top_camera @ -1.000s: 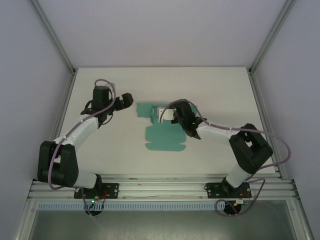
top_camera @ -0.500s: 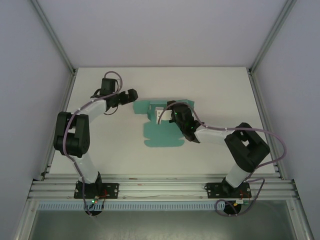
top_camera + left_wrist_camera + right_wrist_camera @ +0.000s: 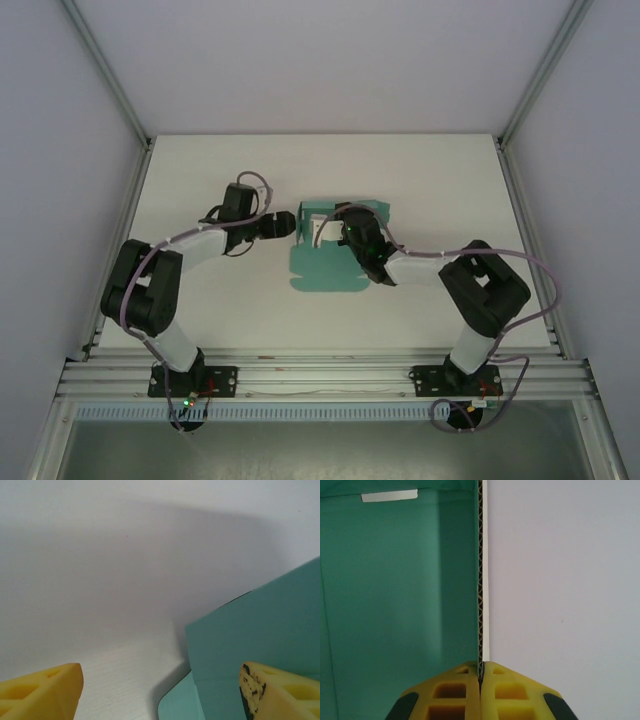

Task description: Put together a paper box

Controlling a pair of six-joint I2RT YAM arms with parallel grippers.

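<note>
The teal paper box (image 3: 325,272) lies partly folded on the middle of the white table, its far panels raised. In the right wrist view, the box's teal inner face (image 3: 395,580) fills the left half, and my right gripper (image 3: 481,672) is shut on the corrugated edge of an upright panel. From above, the right gripper (image 3: 332,228) is over the sheet's far part. My left gripper (image 3: 290,223) is at the box's left side. Its yellow fingertips (image 3: 45,690) stand wide open, with a raised teal panel (image 3: 260,640) just inside the right finger and not gripped.
The white table (image 3: 200,300) is bounded by an aluminium rail (image 3: 320,375) at the near edge and by slanted frame posts with pale walls on both sides. A white slot (image 3: 389,496) shows in the far teal panel.
The left arm has swung right from the table's left side to the box's left edge. The right gripper stays shut on the panel, and the far flaps stand higher.
</note>
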